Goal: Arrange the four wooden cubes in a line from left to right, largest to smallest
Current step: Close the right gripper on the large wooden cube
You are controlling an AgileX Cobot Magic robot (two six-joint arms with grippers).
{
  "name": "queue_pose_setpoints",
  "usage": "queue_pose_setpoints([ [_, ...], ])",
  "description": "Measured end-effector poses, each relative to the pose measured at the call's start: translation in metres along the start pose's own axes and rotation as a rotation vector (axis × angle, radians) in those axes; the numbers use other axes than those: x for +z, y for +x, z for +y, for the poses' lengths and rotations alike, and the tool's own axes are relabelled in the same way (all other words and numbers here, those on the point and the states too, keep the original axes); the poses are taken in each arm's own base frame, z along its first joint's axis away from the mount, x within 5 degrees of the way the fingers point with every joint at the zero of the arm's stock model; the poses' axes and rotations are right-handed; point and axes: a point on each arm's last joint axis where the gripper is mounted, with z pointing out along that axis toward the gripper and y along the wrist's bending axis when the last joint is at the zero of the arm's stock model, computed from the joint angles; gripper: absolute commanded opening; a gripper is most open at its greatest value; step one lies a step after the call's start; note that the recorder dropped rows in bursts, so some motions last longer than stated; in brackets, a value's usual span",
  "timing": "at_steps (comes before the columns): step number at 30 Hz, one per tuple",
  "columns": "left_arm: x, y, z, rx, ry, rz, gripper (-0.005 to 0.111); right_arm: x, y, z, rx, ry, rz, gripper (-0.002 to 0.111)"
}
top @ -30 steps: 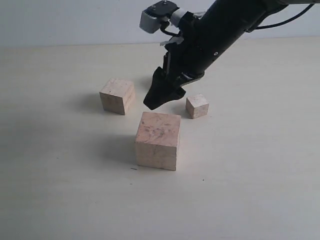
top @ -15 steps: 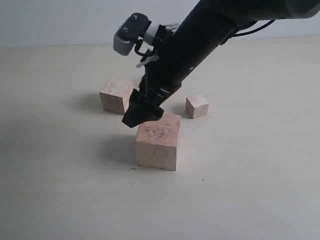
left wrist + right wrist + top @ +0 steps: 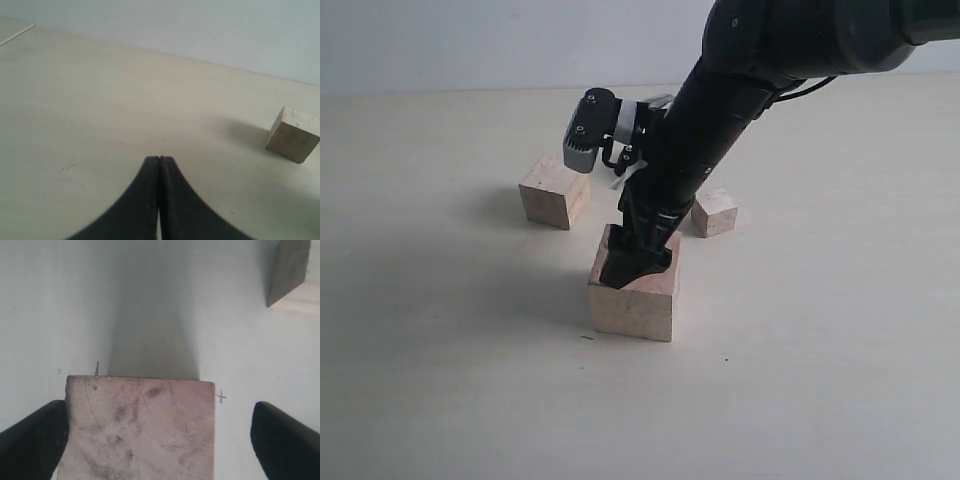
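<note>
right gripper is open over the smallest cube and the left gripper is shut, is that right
Not the smallest. The right gripper is open over the largest cube, with its jaws straddling it, as the exterior and right wrist views show. The left gripper is indeed shut.

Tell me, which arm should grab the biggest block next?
Right. The right hand is open, with a finger on each side of the biggest cube, so it probably only needs to close. The left hand is shut, and the one cube in its view sits well apart from it.
</note>
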Motion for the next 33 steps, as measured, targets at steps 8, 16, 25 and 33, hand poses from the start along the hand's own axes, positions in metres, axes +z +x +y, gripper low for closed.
queue_pose_setpoints([
  [8,0.0,0.0,0.0,0.0,0.0,0.0,0.0,0.005,0.0,0.0,0.036,-0.027,-0.001,0.093],
  [16,0.0,0.0,0.0,0.0,0.0,0.0,0.0,-0.001,-0.001,0.001,0.034,-0.008,-0.003,0.093],
  [25,0.0,0.0,0.0,0.0,0.0,0.0,0.0,-0.022,-0.008,0.007,0.101,0.017,-0.032,0.093],
  [33,0.0,0.0,0.0,0.0,0.0,0.0,0.0,-0.022,-0.004,0.011,0.133,-0.021,-0.006,0.093],
])
